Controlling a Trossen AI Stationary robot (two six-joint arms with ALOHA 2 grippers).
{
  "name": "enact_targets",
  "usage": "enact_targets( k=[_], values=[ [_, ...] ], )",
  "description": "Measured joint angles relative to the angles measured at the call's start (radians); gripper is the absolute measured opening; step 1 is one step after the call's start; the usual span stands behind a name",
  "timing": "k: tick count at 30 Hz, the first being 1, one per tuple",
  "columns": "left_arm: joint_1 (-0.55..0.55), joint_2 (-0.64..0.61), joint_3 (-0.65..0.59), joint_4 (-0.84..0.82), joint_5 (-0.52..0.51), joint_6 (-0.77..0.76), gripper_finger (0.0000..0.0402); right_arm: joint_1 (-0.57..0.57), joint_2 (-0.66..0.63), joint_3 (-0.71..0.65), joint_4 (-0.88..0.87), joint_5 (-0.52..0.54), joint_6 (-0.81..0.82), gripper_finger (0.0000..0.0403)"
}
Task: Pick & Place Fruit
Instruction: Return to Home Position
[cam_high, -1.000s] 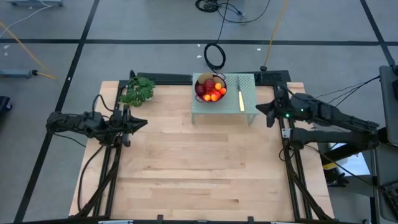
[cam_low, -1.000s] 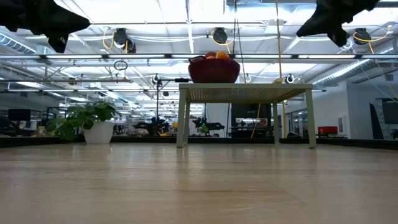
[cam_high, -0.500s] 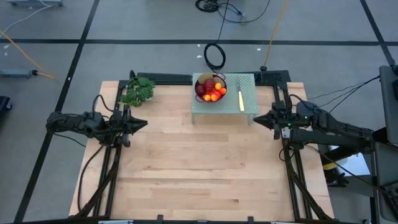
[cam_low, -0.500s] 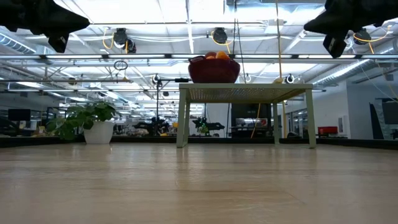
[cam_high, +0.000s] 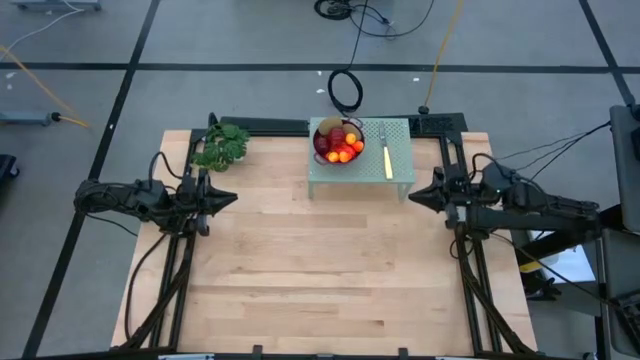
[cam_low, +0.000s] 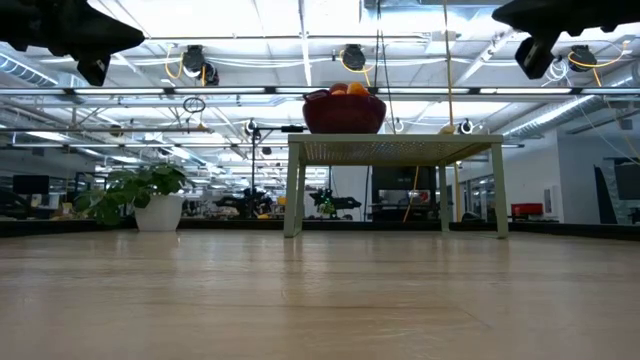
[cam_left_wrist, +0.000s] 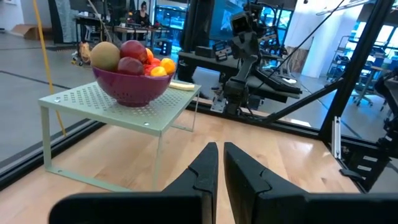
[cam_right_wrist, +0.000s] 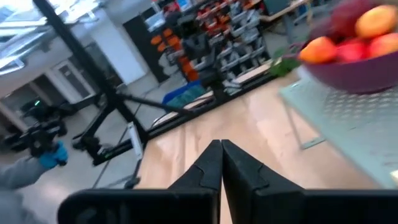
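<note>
The fruit (cam_high: 338, 142) is piled in a dark red bowl (cam_left_wrist: 132, 87) standing on a small pale green perforated stand (cam_high: 400, 165) at the middle of the table's far edge. In the left wrist view I see an olive-brown kiwi (cam_left_wrist: 104, 55), red round fruit (cam_left_wrist: 134, 51) and small orange ones (cam_left_wrist: 166, 64). My left gripper (cam_high: 232, 198) hovers shut over the table's left side, pointing right. My right gripper (cam_high: 412, 198) hovers shut just off the stand's right near corner, pointing left. Both grippers hang high in the low view, left gripper (cam_low: 95, 70), right gripper (cam_low: 530, 60).
A yellow-handled knife (cam_high: 388, 155) lies on the stand right of the bowl. A green leafy bunch (cam_high: 222, 145) sits at the far left corner. Bare wooden tabletop (cam_high: 320, 260) spreads between and in front of the arms. Black frame rails run along the table's sides.
My right gripper has moved toward the table's near edge, from beside the stand's right side to just off its near right corner, staying shut. The fruit and bowl have kept still.
</note>
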Motion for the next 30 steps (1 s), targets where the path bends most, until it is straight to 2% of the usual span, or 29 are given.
enact_targets(
  k=[6,15,30],
  values=[
    [0.000,0.000,0.000,0.000,0.000,0.000,0.0026,0.077,0.022,0.000,0.001,0.028,-0.040,0.0004],
    [0.000,0.000,0.000,0.000,0.000,-0.001,0.0026,0.115,-0.089,-0.010,-0.044,0.043,-0.071,0.0003],
    [0.000,0.000,0.000,0.000,-0.026,0.027,0.0026,0.123,-0.281,-0.329,0.232,0.053,-0.077,0.0003]
  ],
)
